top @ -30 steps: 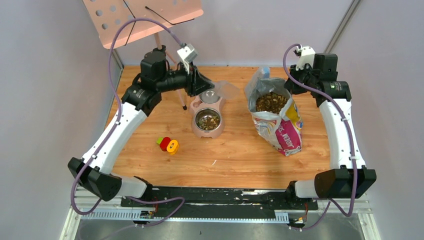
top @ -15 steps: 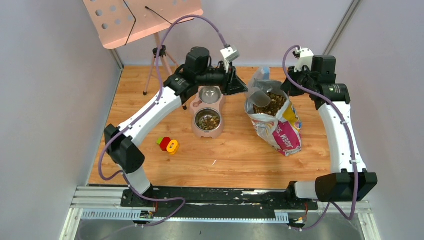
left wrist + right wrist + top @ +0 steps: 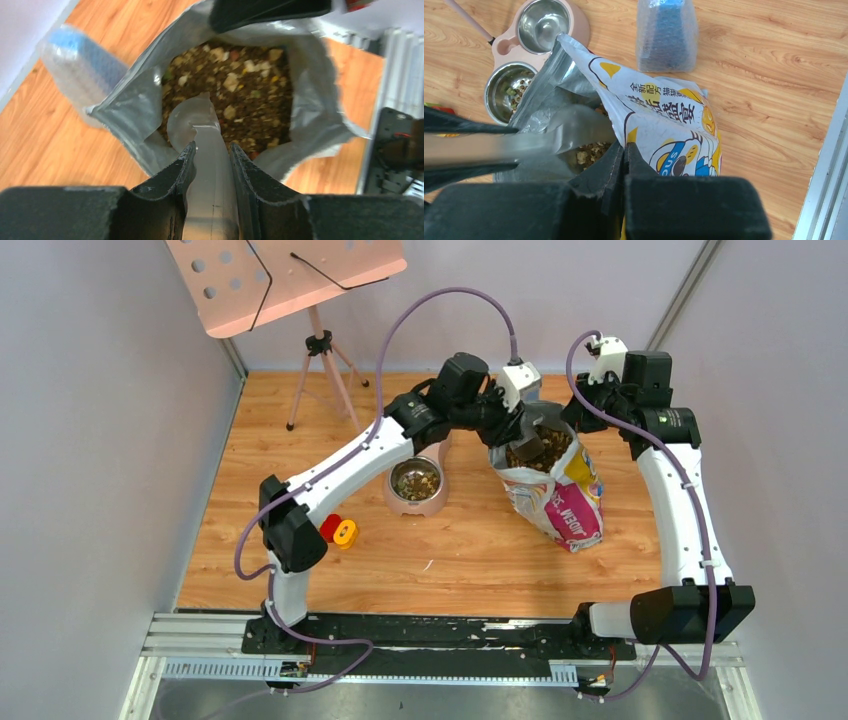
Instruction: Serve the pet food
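left tool [image 3: 212,150]: clamped on the flat handle of a clear plastic scoop [image 3: 191,121], one finger pressed to each side; reached across from the left, sitting over the bag mouth.
scoop: bowl end inside the open top of the bag [image 3: 565,505], just above the kibble; contact with the heap cannot be told from these views.
right tool [image 3: 623,149]: fingers pinched together on the bag's top edge at the far-right side, printed face toward the camera.
bag: upright on the counter [image 3: 480,550], right of centre, silver lining spread wide at the mouth.
pet food [image 3: 245,100]: loose brown and tan heap filling the bag below the rim; a smaller portion lies in the near bowl of the feeder [image 3: 581,25].
feeder: pink, two steel bowls, just left of the bag; far bowl shows shiny steel.
toy [image 3: 338,530]: red and yellow, on the counter near the left arm's elbow, well apart from the bag.
blue block [image 3: 666,32]: wrapped in bubble film, behind the bag.
music stand [image 3: 285,275]: pink perforated plate on a tripod, far-left corner.
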{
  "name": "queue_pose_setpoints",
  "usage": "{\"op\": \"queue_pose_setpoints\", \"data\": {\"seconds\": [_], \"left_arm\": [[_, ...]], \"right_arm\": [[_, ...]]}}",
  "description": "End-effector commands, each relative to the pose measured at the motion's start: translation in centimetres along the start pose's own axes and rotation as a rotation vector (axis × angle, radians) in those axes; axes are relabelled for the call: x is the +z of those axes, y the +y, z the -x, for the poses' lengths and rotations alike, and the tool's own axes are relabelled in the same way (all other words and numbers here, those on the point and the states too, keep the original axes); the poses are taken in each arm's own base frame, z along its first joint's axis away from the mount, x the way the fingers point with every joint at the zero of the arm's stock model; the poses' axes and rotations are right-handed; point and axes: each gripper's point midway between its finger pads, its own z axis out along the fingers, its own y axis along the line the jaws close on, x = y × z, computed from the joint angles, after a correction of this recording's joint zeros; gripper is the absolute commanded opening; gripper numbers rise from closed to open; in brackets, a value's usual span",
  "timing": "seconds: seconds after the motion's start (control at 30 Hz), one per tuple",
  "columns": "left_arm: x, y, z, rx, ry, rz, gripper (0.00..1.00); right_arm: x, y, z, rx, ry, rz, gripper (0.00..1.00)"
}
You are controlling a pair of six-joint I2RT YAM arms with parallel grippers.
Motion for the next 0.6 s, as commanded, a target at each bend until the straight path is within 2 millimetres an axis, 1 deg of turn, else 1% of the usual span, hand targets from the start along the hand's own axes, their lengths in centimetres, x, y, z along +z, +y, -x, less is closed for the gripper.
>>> {"op": "queue_pose_setpoints", "data": {"seconds": [0.0,0.13,0.2,0.33,0.4,0.5,0.57], "left_arm": [[-0.1,3.6,1.2,0.052,-0.005,0.244,0.00],[1.2,4.6,-0.5,0.020,0.023,0.307,0.00],[2.3,4.7,-1.8,-0.005,0.045,0.300,0.00],[4.4,4.0,-4.4,-0.069,0.073,0.252,0.00],[5.3,3.8,-5.4,-0.105,0.081,0.248,0.00],[6.0,3.7,-6.2,-0.137,0.085,0.270,0.00],[6.5,3.1,-6.7,-0.156,0.090,0.257,0.00]], "right_arm": [[-1.9,2.1,3.7,-0.033,-0.156,0.064,0.00],[-2.0,2.1,3.6,-0.031,-0.156,0.063,0.00],[-2.1,2.1,3.6,-0.030,-0.155,0.061,0.00],[-2.2,2.3,3.5,-0.028,-0.152,0.065,0.00],[-2.3,2.3,3.6,-0.023,-0.154,0.068,0.00],[-2.5,2.5,3.8,-0.015,-0.162,0.075,0.00],[-2.6,2.6,3.7,-0.013,-0.162,0.078,0.00]]}}
